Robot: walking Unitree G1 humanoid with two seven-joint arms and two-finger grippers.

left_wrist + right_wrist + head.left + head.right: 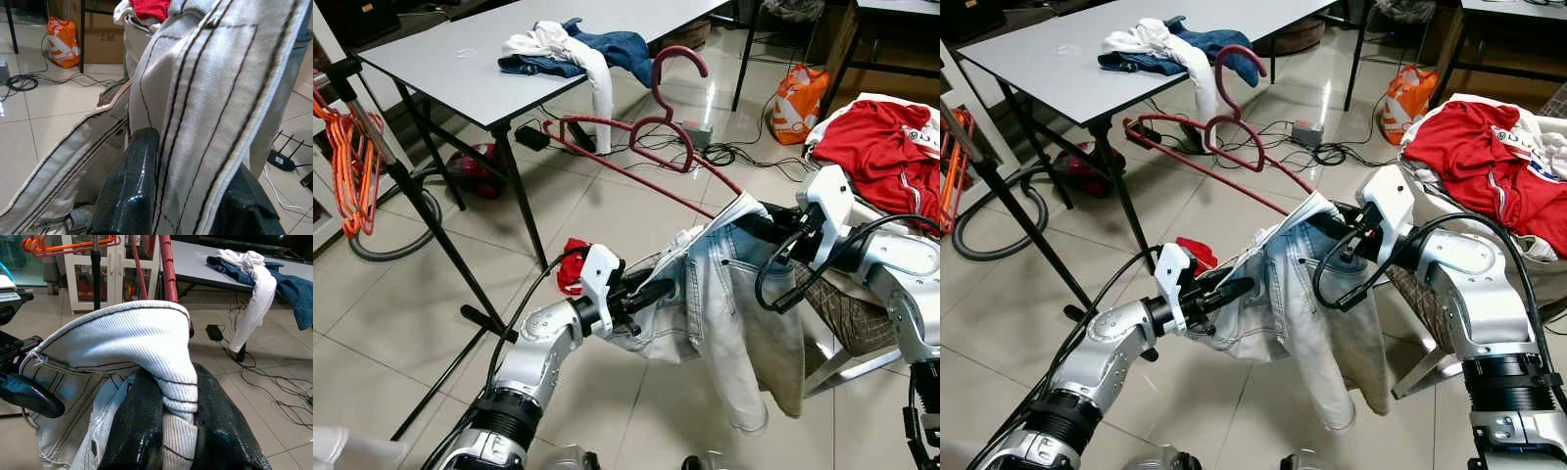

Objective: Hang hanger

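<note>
Left wrist view: left gripper (183,196) has its jaws open around a seam fold of a pale denim jacket (210,98), cloth loose between the two black fingers (128,191). Right wrist view: right gripper (178,431) is clamped on the jacket's bunched edge, with the red bar of the hanger (168,269) rising just beyond it.

From the head views, only the right gripper holds the jacket, the two grippers at about the same height, left gripper (651,292) on one side, right gripper (769,233) on the other; a sleeve and the jacket's body hang free toward the tiled floor (411,323). Judgement: holding the edge this way keeps it open for seating on the hanger.

The dark red hanger (646,132) sticks out past the jacket, hook uppermost, one arm running down into the cloth near the right gripper. It hangs on nothing yet.

Farther off: grey counter (450,69) carrying heaped clothes (578,49); orange hangers (347,162) on a rack at left, the likely destination.
</note>
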